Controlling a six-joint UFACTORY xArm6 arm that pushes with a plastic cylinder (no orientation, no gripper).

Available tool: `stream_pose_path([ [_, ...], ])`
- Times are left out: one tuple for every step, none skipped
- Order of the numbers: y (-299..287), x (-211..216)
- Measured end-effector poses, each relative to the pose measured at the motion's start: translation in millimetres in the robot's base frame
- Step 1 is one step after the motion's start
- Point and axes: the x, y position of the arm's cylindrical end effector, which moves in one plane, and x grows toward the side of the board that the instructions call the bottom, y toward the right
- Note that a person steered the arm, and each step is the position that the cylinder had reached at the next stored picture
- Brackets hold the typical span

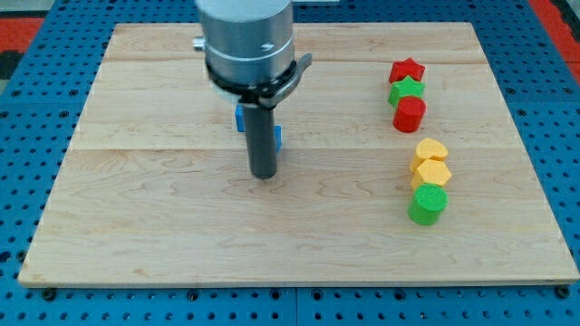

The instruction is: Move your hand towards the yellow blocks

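Observation:
Two yellow blocks lie at the view's right: a yellow heart-like block (431, 149) and just below it a yellow hexagon (431, 172). They touch each other in a column. My tip (264, 174) rests on the wooden board (163, 217) left of centre, well to the left of the yellow blocks. A blue block (277, 137) sits right behind the rod and is mostly hidden by it.
A green cylinder (428, 205) touches the yellow hexagon from below. Higher at the right stand a red star (407, 70), a green star (406, 90) and a red cylinder (410, 114) in a column. Blue pegboard surrounds the board.

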Motion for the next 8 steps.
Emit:
stream_pose_path([
  [-12.6,-24.4],
  [-30.4,-49.5],
  [-50.6,-38.2],
  [-87.0,-30.9],
  [-97.4,-38.5],
  [-101.2,-38.9],
  [-93.4,-38.9],
  [-89.7,-31.3],
])
